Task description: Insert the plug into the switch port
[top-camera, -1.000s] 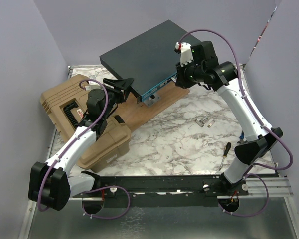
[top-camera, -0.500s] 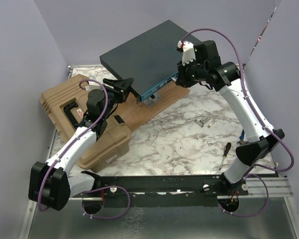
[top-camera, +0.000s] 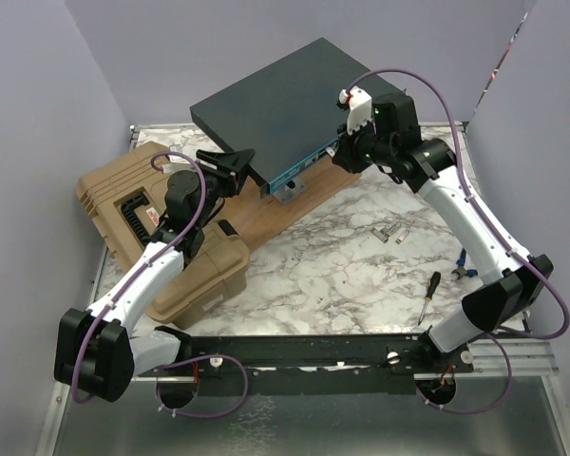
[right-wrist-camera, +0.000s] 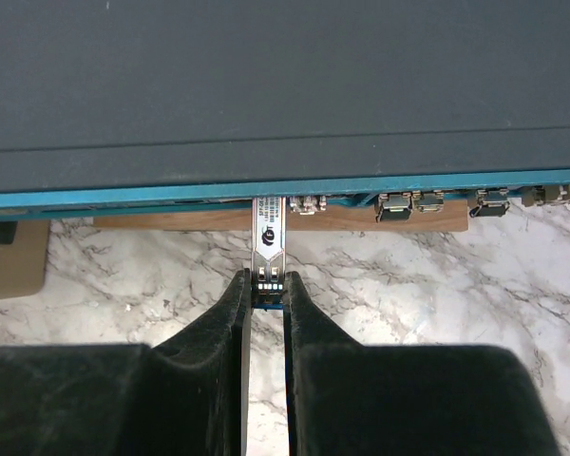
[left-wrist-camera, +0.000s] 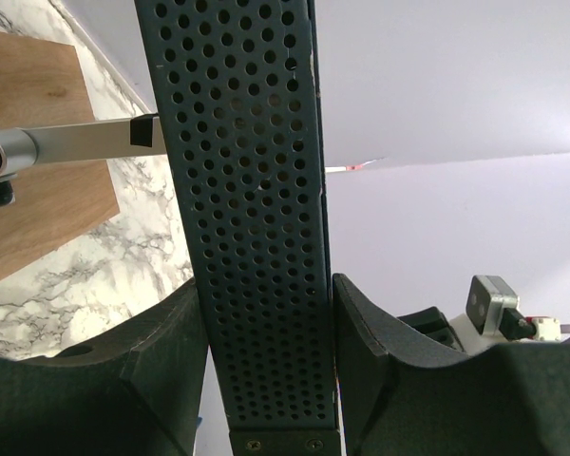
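Over marble tabletop (right-wrist-camera: 123,275), right claw (right-wrist-camera: 266,277) pinches plug (right-wrist-camera: 268,228) at switch (right-wrist-camera: 266,85); left claw (left-wrist-camera: 266,283) clamps switch.

Switch (top-camera: 275,104): matt dk-grey metal top, side wall perforated w/ small round holes, front strip teal. Plug (right-wrist-camera: 268,233): shiny bare metal w/ printed label. Worktop (top-camera: 332,266): smooth marble-look, slight gloss. Board (top-camera: 309,199): matt wood-grain. Case (top-camera: 109,190): tan ribbed plastic.

Open tabletop (top-camera: 342,258) between switch (top-camera: 266,104) and screwdriver (top-camera: 428,294)

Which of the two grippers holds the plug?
The right gripper: it pinches the silver plug at the teal front of the switch. The left gripper clamps its perforated side.
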